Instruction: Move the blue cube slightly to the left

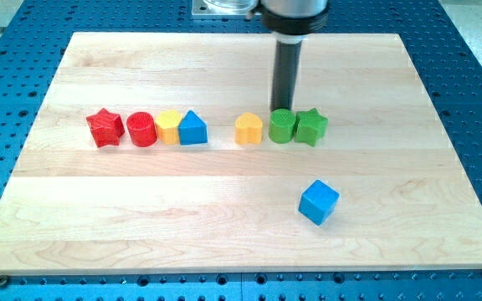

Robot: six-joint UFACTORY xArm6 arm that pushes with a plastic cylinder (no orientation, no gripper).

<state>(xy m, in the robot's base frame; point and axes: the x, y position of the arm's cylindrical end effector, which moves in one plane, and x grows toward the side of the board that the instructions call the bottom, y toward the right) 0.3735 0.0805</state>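
The blue cube [319, 201] lies alone on the wooden board [141, 209], at the lower right of centre. My tip [283, 110] is at the end of the dark rod, just above the green cylinder [282, 126] in the row of blocks, well up and a little left of the blue cube. The tip's very end looks partly hidden behind the green cylinder.
A row of blocks crosses the board's middle: red star [105, 128], red cylinder [141, 129], yellow block [168, 127], blue triangular block [192, 129], yellow block [248, 130], green cylinder, green star [310, 126]. Blue perforated table [475, 84] surrounds the board.
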